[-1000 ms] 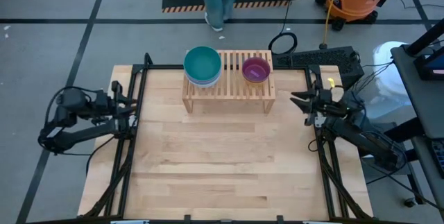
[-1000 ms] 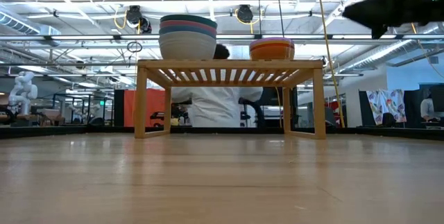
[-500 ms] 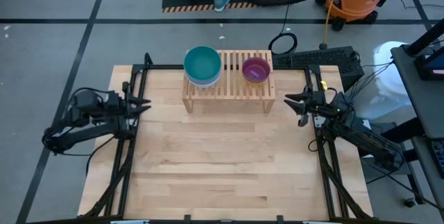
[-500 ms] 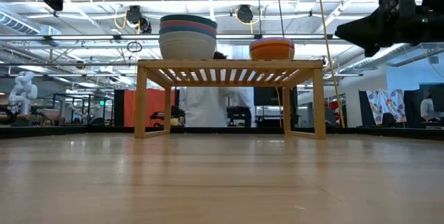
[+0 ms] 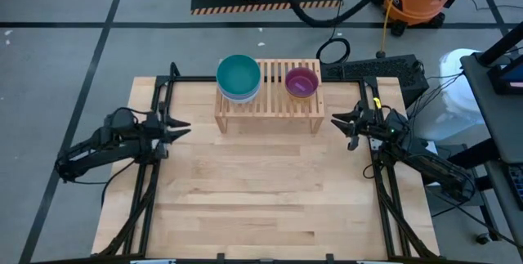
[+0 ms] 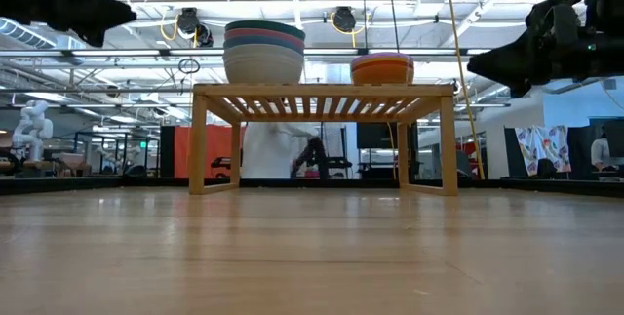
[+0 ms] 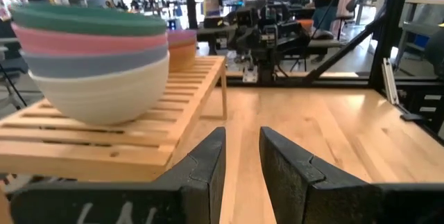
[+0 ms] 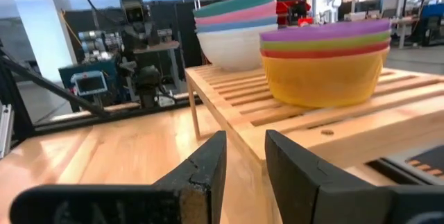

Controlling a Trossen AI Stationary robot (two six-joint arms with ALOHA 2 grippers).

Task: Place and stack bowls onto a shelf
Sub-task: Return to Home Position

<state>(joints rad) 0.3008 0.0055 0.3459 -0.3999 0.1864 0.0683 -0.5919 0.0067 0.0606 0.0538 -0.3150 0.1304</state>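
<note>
While empty, with fingers narrowly parted, the left gripper (image 5: 181, 126) hangs at mid-left and the right gripper (image 5: 341, 122) at mid-right, both pointing inward, just below the shelf (image 5: 274, 74) at upper centre. Its teal-topped stack (image 5: 239, 74) sits left, its purple-topped stack (image 5: 301, 82) right. Homing well, I judge, means bringing both inward and down, clear of the shelf.

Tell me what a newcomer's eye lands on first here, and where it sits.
Two colourful bowl stacks stand on the light-wood shelf at the table's far middle. A teal-topped stack of four is on its left end and a smaller purple-topped stack of four sits right of centre. The dark left tool and right tool hang by the table's left and right edges, both empty, fingers slightly apart.
</note>
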